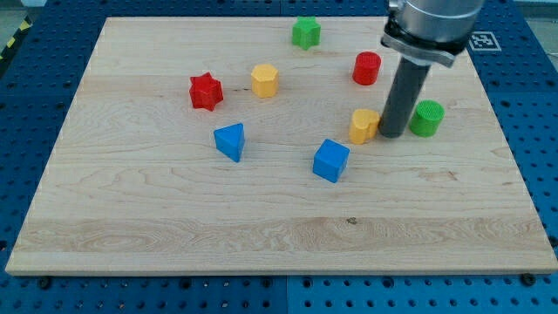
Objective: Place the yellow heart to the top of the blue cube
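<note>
Pushing the yellow heart [364,126] toward the spot above the blue cube [330,160].
It looks small, light, rigid, likely to slide on the counter [174,218]; no jaws exist, so nothing grasps: my tip [391,134] touches its right side, the place to shove.

Yellow heart [364,126]; blue cube [330,160]; dark tip [391,135].

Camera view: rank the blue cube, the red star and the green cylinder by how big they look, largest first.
1. blue cube, largest, though it also sits nearest the view's bottom, which may flatter it.
2. red star and green cylinder: too alike to rank.
</note>
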